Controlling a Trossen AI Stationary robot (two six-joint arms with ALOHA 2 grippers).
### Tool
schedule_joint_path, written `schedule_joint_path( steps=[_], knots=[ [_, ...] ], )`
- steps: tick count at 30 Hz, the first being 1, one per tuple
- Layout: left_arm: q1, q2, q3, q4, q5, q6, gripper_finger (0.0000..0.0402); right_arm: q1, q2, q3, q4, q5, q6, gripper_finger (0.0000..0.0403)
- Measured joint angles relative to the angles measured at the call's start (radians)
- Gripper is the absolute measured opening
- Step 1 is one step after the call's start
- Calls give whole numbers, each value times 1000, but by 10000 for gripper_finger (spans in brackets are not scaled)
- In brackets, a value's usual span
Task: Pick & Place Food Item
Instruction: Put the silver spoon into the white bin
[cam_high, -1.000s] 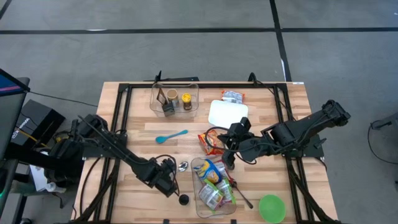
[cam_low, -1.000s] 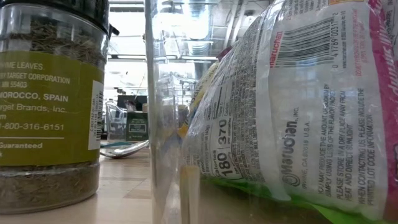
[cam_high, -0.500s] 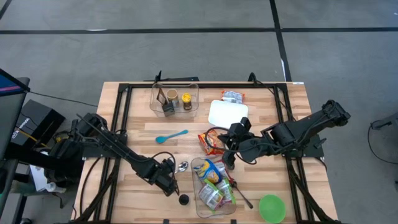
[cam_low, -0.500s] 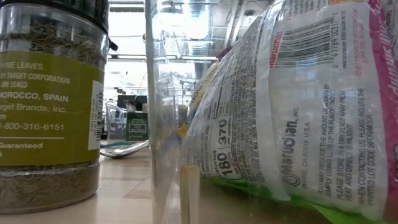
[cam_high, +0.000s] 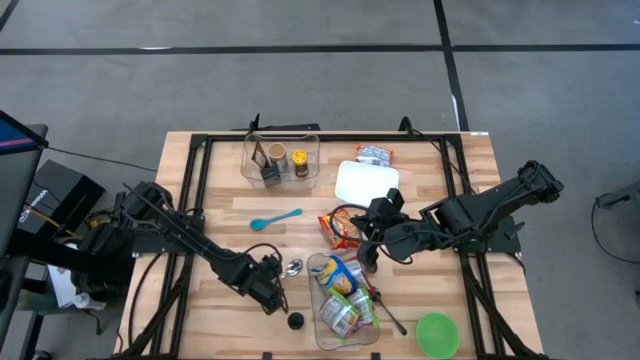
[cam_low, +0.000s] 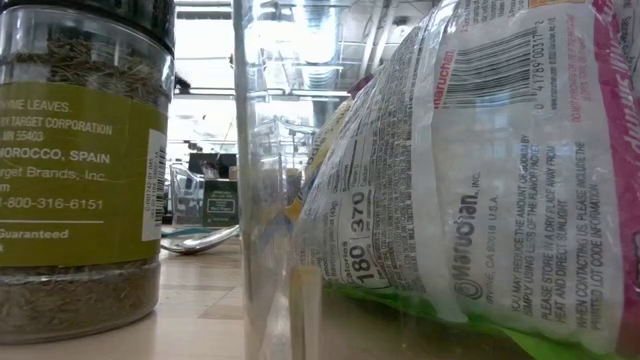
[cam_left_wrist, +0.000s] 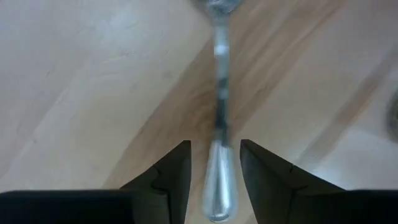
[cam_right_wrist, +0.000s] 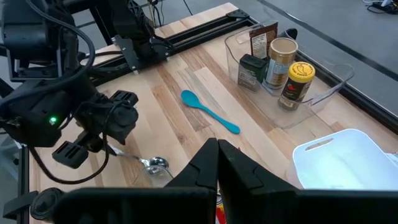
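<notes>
A metal spoon (cam_high: 292, 268) lies flat on the wooden table, its bowl toward the clear bin (cam_high: 372, 334) of food packets (cam_high: 340, 280). My left gripper (cam_high: 270, 291) points down over the spoon's handle (cam_left_wrist: 219, 180). It is open, one finger on each side of the handle with a thin gap at either side. My right gripper (cam_right_wrist: 217, 163) is shut and empty, held high over the bin's far end beside a red noodle packet (cam_high: 337, 229). In the low view a spice jar (cam_low: 80, 170) and a noodle packet (cam_low: 470, 170) fill the frame.
A black-lidded jar (cam_high: 295, 321) stands just near of my left gripper. A teal spoon (cam_high: 275, 219) lies mid-table. At the back are a bin of jars (cam_high: 280, 160), a white tray (cam_high: 366, 182) and a packet (cam_high: 375, 154). A green bowl (cam_high: 437, 334) sits near right.
My left gripper has sunk a little toward the metal spoon's handle. The spoon, the bins and my right arm have stayed where they were.
</notes>
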Motion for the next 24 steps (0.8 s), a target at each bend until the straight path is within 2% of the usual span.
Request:
schedule_joint_path(
  steps=[13,18,24],
  knots=[
    [0,-4,-49,68,-2,0,119,-3,0,0,0,0,0,1],
    [0,-4,-49,58,-3,0,121,-3,0,0,-1,0,0,1],
    [-1,-4,-47,-1,-22,0,102,-3,0,0,-1,0,0,1]
  ],
)
